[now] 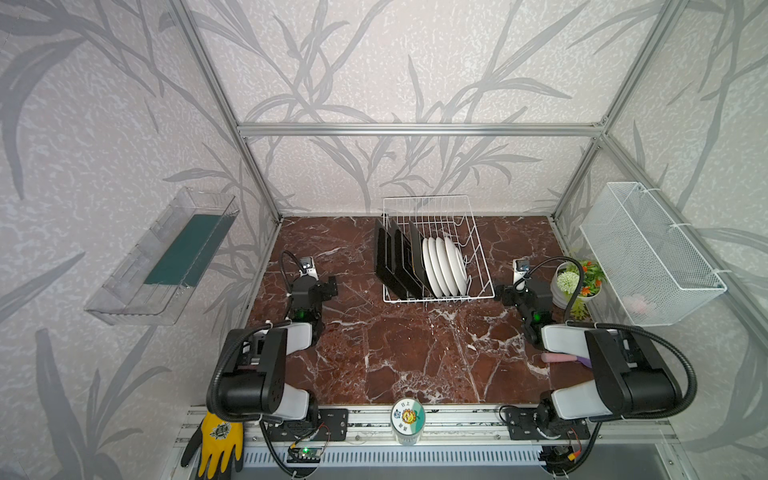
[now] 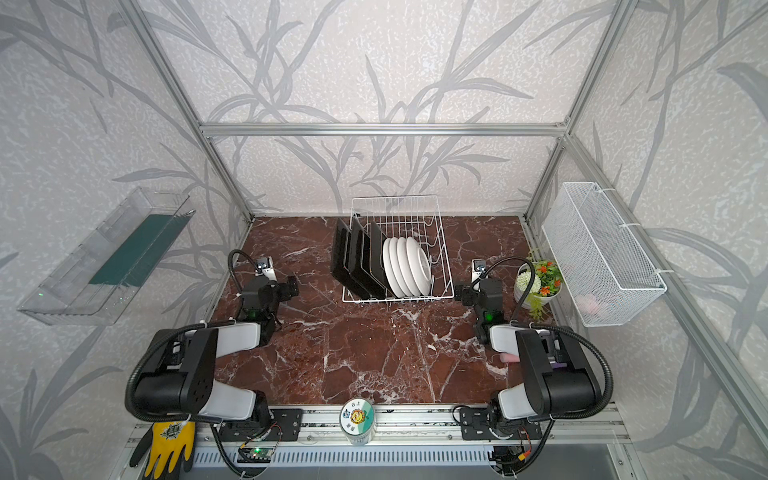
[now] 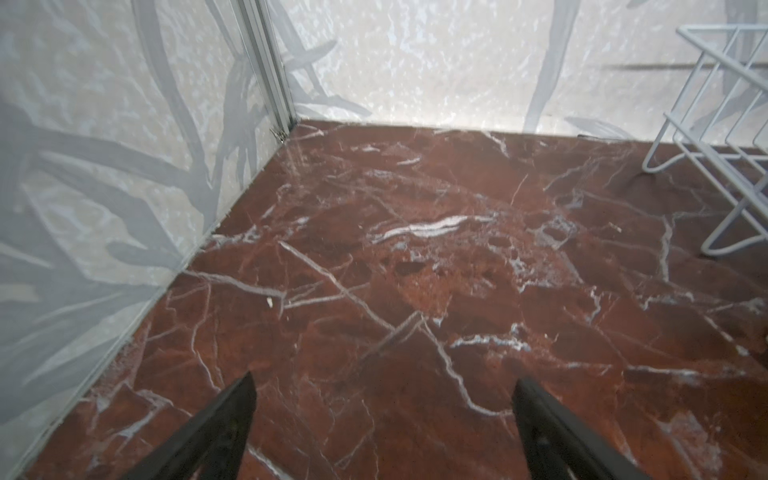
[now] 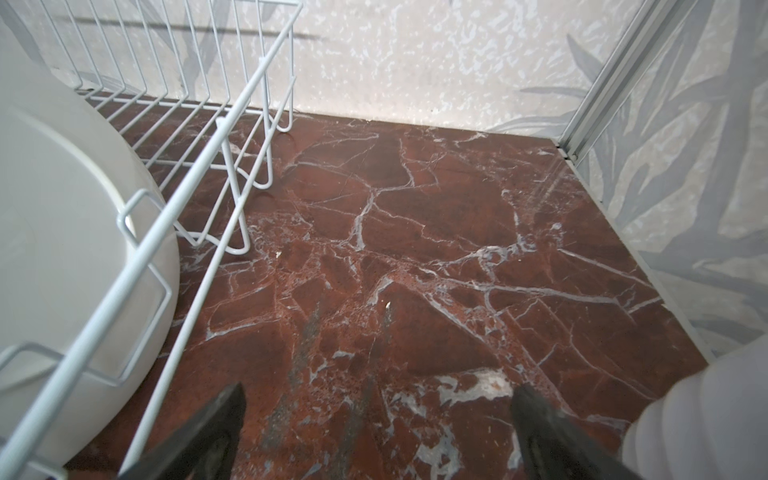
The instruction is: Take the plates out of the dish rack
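Left gripper point(image 3: 384, 378): fingers spread wide, nothing btwn them, only bare table point(image 3: 415, 249) below; it sits over the left part of the table nr the side wall, well apart from the rack point(image 3: 727, 124), whose corner just shows in the left wrist view. Right gripper point(image 4: 379, 387): also spread wide, empty; it's just beside the rack's right side, not touching as far as I can tell; in the right wrist view one of the white round plates point(image 4: 62, 228) bulges behind the side wires.

In both top views the rack point(image 1: 428, 210) point(image 2: 395, 208) stands mid-table toward the back wall; all plates are inside it, on edge & leaning; black square plates point(image 1: 392, 262) point(image 2: 357, 262) on the left, white round plates point(image 1: 444, 266) point(image 2: 405, 270) packed right next to them.

Further out: flower pot point(image 1: 577, 282) just right of the right gripper; mesh basket point(image 1: 652, 253) on the right wall; clear tray point(image 1: 162, 257) on the left wall; jar point(image 1: 408, 419) on the front rail; yellow glove point(image 1: 218, 440) at front left; pink thing point(image 1: 557, 357) under the right arm, can't tell what.
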